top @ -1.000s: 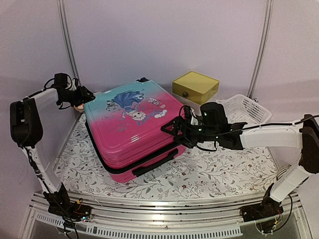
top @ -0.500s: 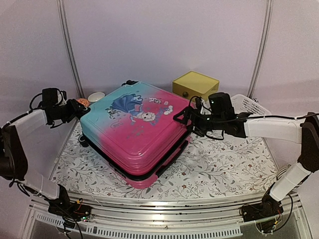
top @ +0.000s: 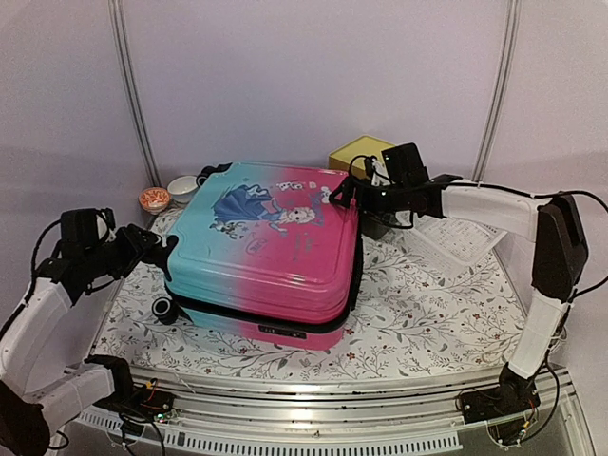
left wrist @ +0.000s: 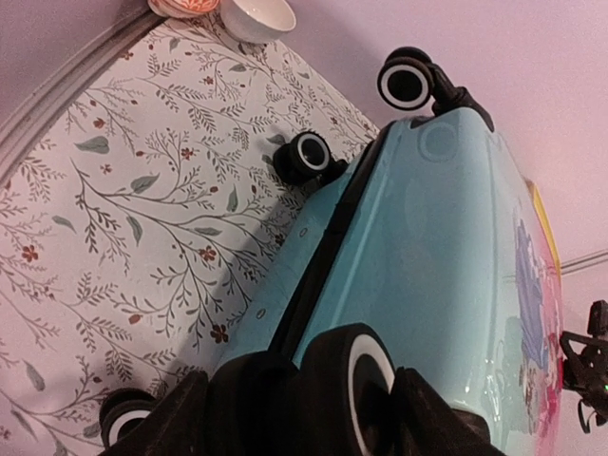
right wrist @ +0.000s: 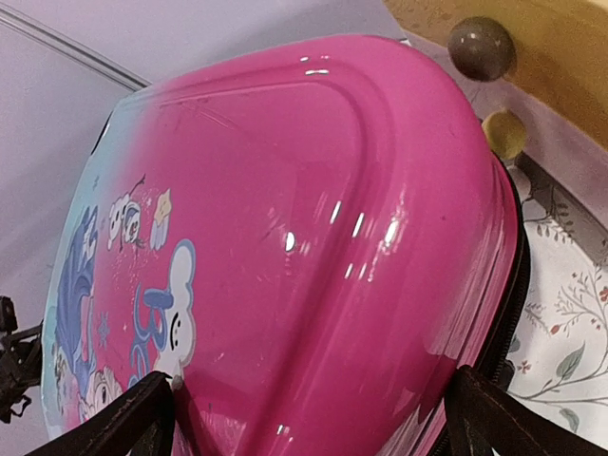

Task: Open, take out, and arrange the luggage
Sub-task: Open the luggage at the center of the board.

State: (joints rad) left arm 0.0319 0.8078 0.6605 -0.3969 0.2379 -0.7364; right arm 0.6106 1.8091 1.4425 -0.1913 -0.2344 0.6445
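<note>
— Looking from above, where's the luggage (top: 271, 252)?
— Mid-frame, zipped up, on the table (top: 427, 313), with bare cloth at lower right. My left gripper (top: 160, 249) is at its left edge and my right gripper (top: 340, 196) at its upper-right corner.
— Left wrist?
— Fingers (left wrist: 176, 418) straddle a wheel (left wrist: 366, 380). Clamped or not, I cannot tell.
— Right wrist?
— Fingers (right wrist: 133, 418) are spread wide across the pink corner, with the drawer box (right wrist: 560, 57) at upper right.

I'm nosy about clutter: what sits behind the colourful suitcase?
Behind the suitcase, a yellow box peeks out, its lower part covered. A white bowl and an orange bowl stand past its far-left corner.
</note>
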